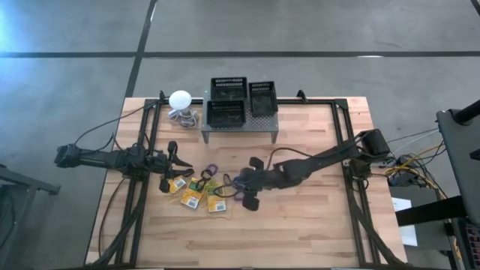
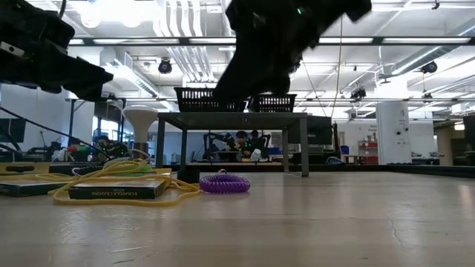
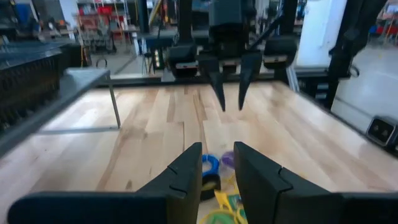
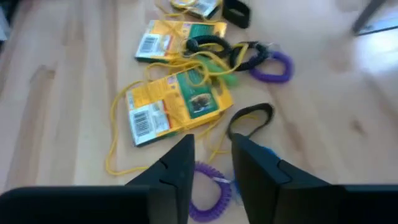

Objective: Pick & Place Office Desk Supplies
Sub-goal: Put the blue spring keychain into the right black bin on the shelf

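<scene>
Across the middle of the wooden table [image 1: 300, 217], seen from above, the office supplies lie in one loose cluster, and both arms reach toward it from opposite sides. At the far edge, around twelve o'clock from the cluster and well apart from it, a grey perforated stand [image 1: 238, 129] carries black mesh trays [image 1: 228, 101], the likely goal for the pieces. The right gripper [image 1: 244, 189] hovers at the cluster's three o'clock edge; its fingers stand a narrow gap apart with nothing between them. The left gripper [image 1: 169, 163] waits near the cluster's ten o'clock side, its fingers likewise slightly parted and empty. Of the supplies, the yellow-and-green flat boxes [image 4: 174, 107] are largest, lying flat and tangled with thin yellow cords [image 4: 118, 134]. Smaller still, a purple coiled ring [image 4: 210, 190] rests on the wood directly ahead of the right gripper's fingertips, just beside them, with its loop lying flat. A second purple ring [image 4: 273, 67] and a black ring [image 4: 250, 119] sit farther on. Judging from this, the right arm is nearer that closest purple ring, so the coming move is probably a short descent onto it.
</scene>
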